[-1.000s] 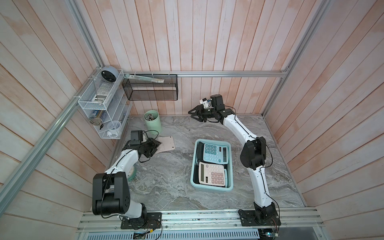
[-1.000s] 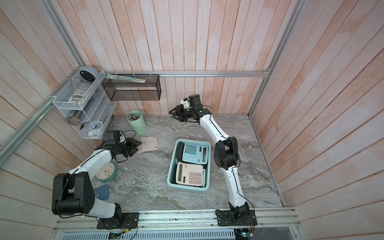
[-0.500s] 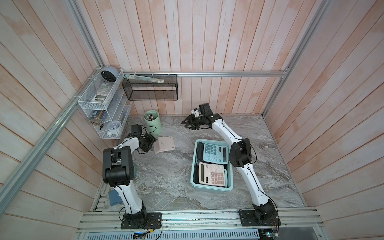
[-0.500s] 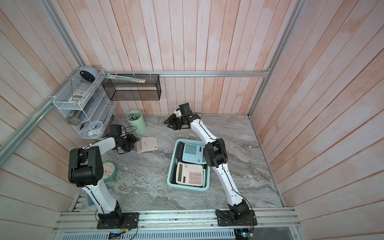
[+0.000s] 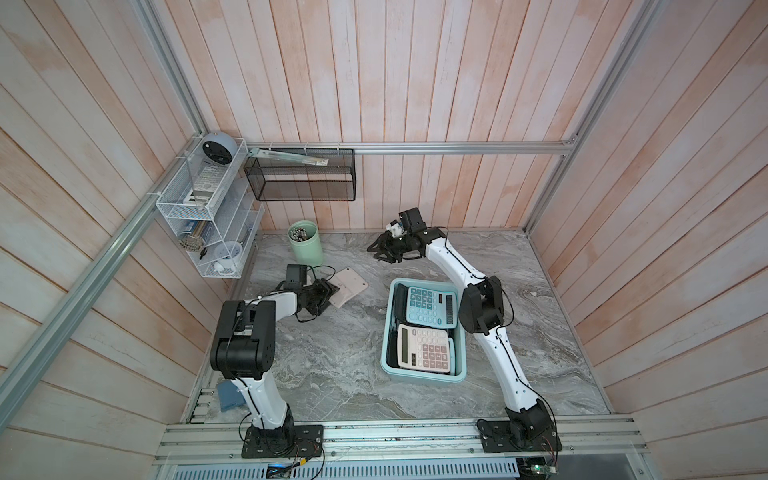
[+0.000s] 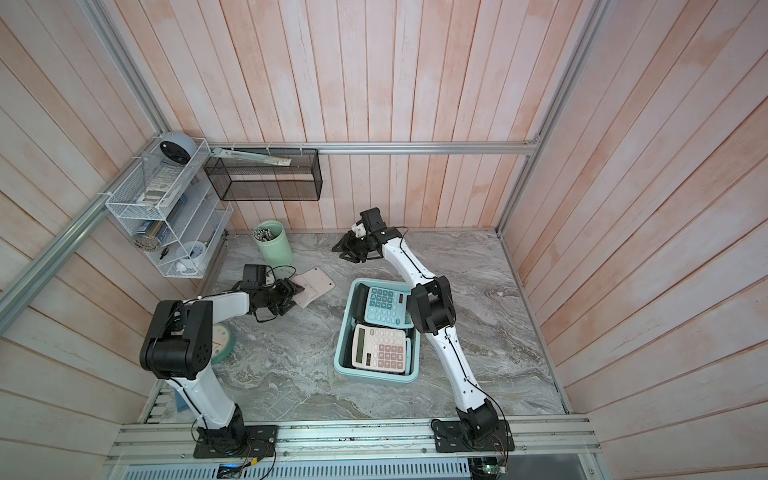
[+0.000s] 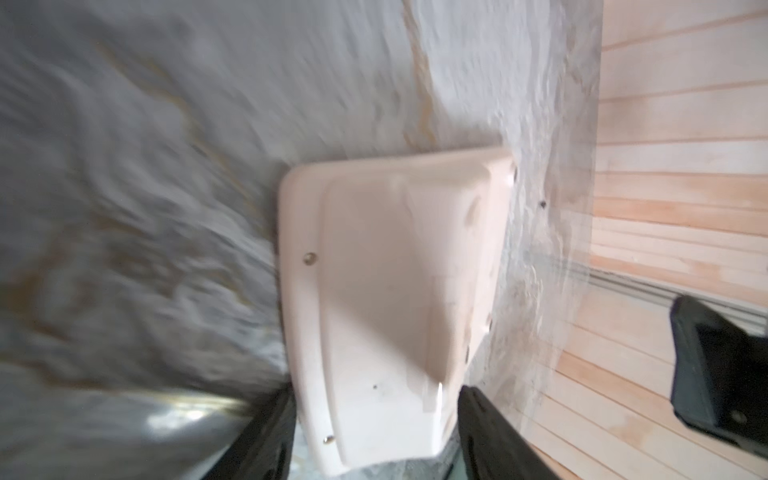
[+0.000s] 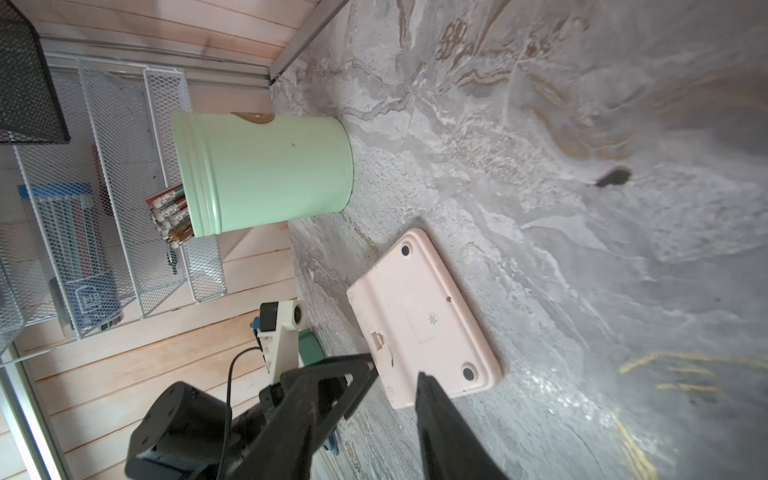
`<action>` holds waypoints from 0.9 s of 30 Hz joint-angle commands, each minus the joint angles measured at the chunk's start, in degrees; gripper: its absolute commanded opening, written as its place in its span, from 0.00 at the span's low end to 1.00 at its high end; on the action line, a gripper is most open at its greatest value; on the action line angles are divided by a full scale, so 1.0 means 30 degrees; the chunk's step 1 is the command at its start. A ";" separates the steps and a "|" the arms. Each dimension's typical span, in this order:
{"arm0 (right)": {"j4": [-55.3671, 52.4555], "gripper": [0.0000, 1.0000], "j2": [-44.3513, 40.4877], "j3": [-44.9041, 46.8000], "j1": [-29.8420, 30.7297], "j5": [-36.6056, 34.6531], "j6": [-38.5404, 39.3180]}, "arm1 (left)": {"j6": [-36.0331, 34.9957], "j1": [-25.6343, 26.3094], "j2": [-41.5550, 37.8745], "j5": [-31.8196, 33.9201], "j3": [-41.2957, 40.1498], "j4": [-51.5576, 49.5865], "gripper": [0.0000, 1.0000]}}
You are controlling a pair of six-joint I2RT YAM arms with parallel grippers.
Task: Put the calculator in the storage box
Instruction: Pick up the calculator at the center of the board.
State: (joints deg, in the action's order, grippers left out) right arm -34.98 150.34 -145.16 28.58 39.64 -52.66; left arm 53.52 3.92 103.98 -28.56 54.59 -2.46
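The step in hand looks like the pick-up. The pink calculator [image 5: 348,286] lies face-down on the marble tabletop [image 5: 332,374], at about 10 o'clock from the storage box [image 5: 423,377] and well apart from it (the box already holds a blue calculator [image 5: 430,305] and a cream calculator [image 5: 424,349]). In the left wrist view the left gripper [image 7: 376,411] straddles the pink calculator's near end, one finger along each side; whether they press or merely bracket it I cannot tell. The right gripper [image 5: 376,254] hovers at the box's 11 o'clock, fingers partway apart and empty. The next move calls for a firm close, a lift clear of the rim, then a carry toward 4 o'clock into whatever room is left.
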 commanded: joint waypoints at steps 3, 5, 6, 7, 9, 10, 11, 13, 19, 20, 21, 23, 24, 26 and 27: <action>-0.0701 0.46 -0.0218 0.0108 -0.0305 -0.0558 0.0152 | 0.0628 0.0817 -0.2547 -0.0614 0.0458 -0.0651 0.61; -0.0787 0.46 -0.0221 0.0116 -0.0342 -0.0527 0.0152 | -0.0982 0.0258 -0.3185 0.0365 0.1402 -0.3154 0.63; -0.0818 0.46 -0.0196 0.0146 -0.0331 -0.0505 0.0149 | -0.1884 -0.0096 -0.3158 0.0831 0.2089 -0.4424 0.64; -0.0848 0.46 -0.0147 0.0188 -0.0327 -0.0447 0.0102 | -0.2572 -0.0389 -0.2902 0.1065 0.2658 -0.5184 0.64; -0.0965 0.46 -0.0061 0.0251 -0.0301 -0.0268 0.0021 | -0.3948 -0.0912 -0.1842 0.1253 0.4147 -0.6423 0.64; -0.1017 0.46 -0.0047 0.0304 -0.0304 -0.0201 0.0033 | -0.4628 -0.0967 -0.1297 0.1429 0.4880 -0.6990 0.65; -0.1146 0.46 -0.0017 0.0304 -0.0299 -0.0125 0.0063 | -0.5301 -0.0998 -0.0555 0.1672 0.5844 -0.7681 0.66; -0.1408 0.46 0.0056 0.0369 -0.0297 -0.0009 0.0150 | -0.6223 -0.0986 0.0845 0.1652 0.7498 -0.8526 0.66; -0.2316 0.46 0.0187 0.0398 -0.0313 0.0453 0.0349 | -0.7691 -0.0580 0.4358 0.0796 1.0817 -1.0436 0.67; -0.2468 0.46 0.0188 0.0412 -0.0327 0.0515 0.0408 | -0.7933 -0.0446 0.4684 0.0670 1.1056 -1.0654 0.67; -0.2568 0.47 0.0188 0.0484 -0.0343 0.0635 0.0443 | -0.8039 -0.0342 0.4960 0.0461 1.1155 -1.0665 0.67; -0.2943 0.48 0.0243 0.0531 -0.0377 0.0760 0.0630 | -0.8051 -0.0222 0.5411 -0.0236 1.1173 -1.0487 0.67; -0.3218 0.48 0.0254 0.0544 -0.0407 0.0840 0.0755 | -0.7903 -0.0187 0.5614 -0.0785 1.1139 -1.0188 0.68; -0.3947 0.49 0.0247 0.0532 -0.0470 0.1074 0.1031 | -0.7530 -0.0110 0.5910 -0.1894 1.0997 -0.9652 0.67; -0.4468 0.50 0.0247 0.0585 -0.0516 0.1155 0.1290 | -0.7307 0.0001 0.5856 -0.2471 1.0837 -0.9288 0.67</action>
State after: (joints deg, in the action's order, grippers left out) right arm -43.27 150.34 -144.14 27.38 41.25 -51.24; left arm 32.10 3.44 121.05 -30.11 86.37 -31.57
